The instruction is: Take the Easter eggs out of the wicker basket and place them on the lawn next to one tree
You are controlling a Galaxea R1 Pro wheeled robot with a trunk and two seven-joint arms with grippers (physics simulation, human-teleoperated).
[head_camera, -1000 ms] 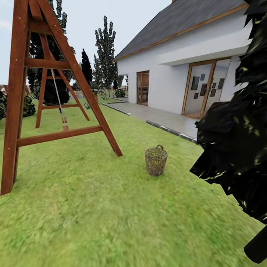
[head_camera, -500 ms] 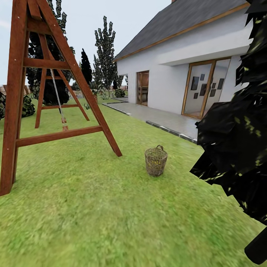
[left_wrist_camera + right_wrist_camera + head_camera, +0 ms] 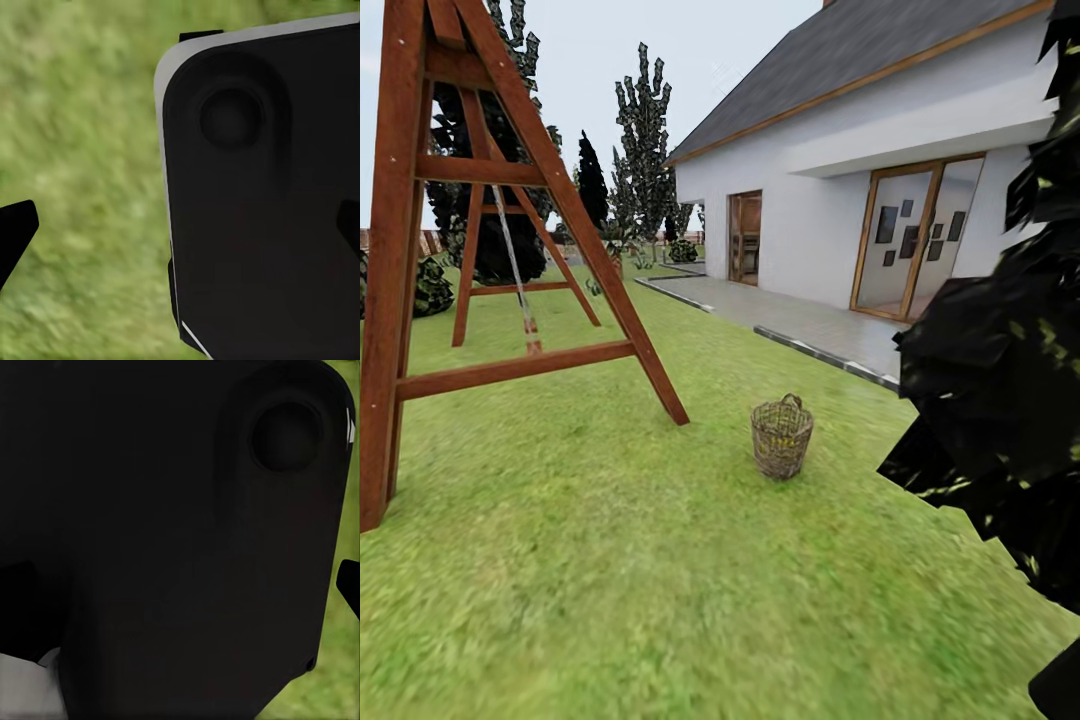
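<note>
The wicker basket [image 3: 781,437] stands on open lawn [image 3: 610,560], between the swing frame [image 3: 510,220] and dark foliage [image 3: 1000,400], near the paved terrace edge [image 3: 820,352]. Whether either claw is spread or closed, I cannot tell.

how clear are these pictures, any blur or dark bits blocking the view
Head view: the wicker basket and the swing frame read fairly sharp, the near lawn is smeared and soft, and black foliage masks the right side. Left wrist view: blurred grass beside a dark robot panel. Right wrist view: a near-black panel hides most of the scene.
</note>
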